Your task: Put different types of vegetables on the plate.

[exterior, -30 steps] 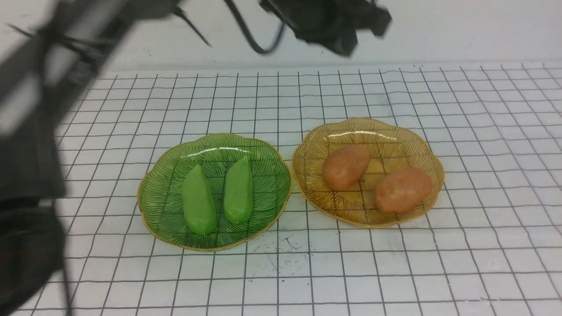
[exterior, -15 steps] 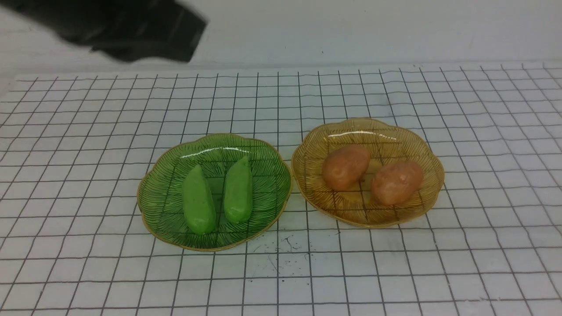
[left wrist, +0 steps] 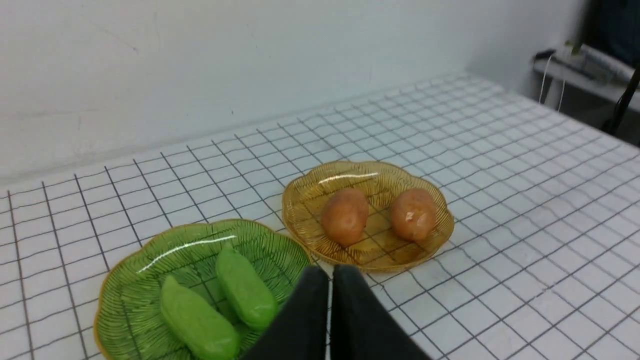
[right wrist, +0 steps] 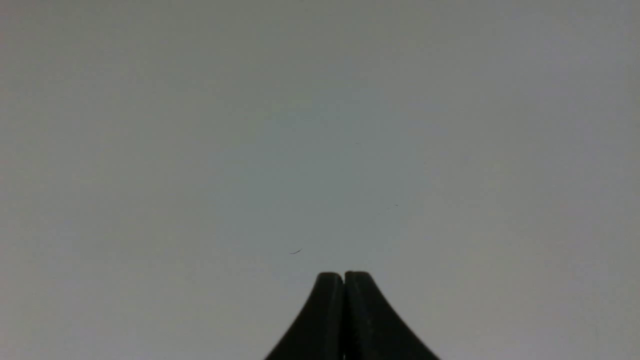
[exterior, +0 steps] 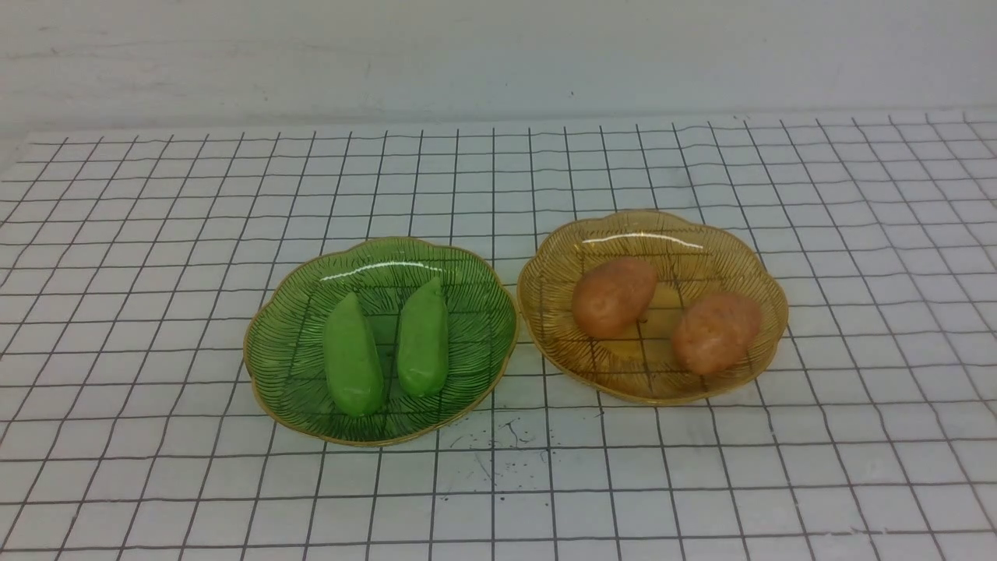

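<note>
The left gripper (left wrist: 330, 272) shows as two black jaws pressed together, raised above the surface (left wrist: 525, 210), a white sheet ruled with a black grid. Beyond its tips sit two ribbed glass plates, just beside each other. The green plate (left wrist: 150, 250) holds two light-green cucumber-like pieces (left wrist: 245, 289), lying side by side. The amber plate (left wrist: 310, 192) holds two orange-brown potatoes (left wrist: 345, 216), slightly apart. A pale wall (left wrist: 200, 65) rises behind.
</note>
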Controlling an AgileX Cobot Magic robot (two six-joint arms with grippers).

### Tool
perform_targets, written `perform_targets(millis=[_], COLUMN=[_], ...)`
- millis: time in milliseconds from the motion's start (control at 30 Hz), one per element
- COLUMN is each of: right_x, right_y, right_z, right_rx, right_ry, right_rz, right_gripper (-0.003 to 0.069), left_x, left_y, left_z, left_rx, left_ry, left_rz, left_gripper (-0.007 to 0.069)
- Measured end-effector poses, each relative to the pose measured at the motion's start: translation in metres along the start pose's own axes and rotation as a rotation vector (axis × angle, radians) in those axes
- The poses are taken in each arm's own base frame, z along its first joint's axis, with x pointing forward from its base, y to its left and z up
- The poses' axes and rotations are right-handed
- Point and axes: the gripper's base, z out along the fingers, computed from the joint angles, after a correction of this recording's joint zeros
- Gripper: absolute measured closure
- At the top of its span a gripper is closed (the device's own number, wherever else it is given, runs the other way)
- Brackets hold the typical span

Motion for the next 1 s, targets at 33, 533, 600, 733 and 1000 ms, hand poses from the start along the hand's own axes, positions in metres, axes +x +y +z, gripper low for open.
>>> perform_targets(millis=[33,533,600,733,1000], right_x=[0.000,0.000,0.000,0.000,0.000], right_y=[0.000,0.000,0.000,0.000,0.000], right_z=[0.000,0.000,0.000,0.000,0.000], right_rx=[0.000,0.000,0.000,0.000,0.000], right_ry=[0.000,0.000,0.000,0.000,0.000], right_rz=[0.000,-0.001,-0.001,-0.001,-0.001], right_gripper=[0.0674,0.0674,0.0674,0.0674,0.0674], left_x=[0.004,0.029,0.028,0.020,0.031], left_y=[-0.001,-0.006,-0.003,0.004,0.014], left_z=[-0.003,-0.016,-0.016,-0.015,-0.004], left_rx=[0.014,0.067,0.042,-0.027,-0.191], left_ry=[0.000,0.174,0.160,0.079,0.000], left_rz=[-0.029,-0.121,-0.093,0.002,0.104], left_gripper=[0.0632,0.0632,0.0632,0.0632,0.0632])
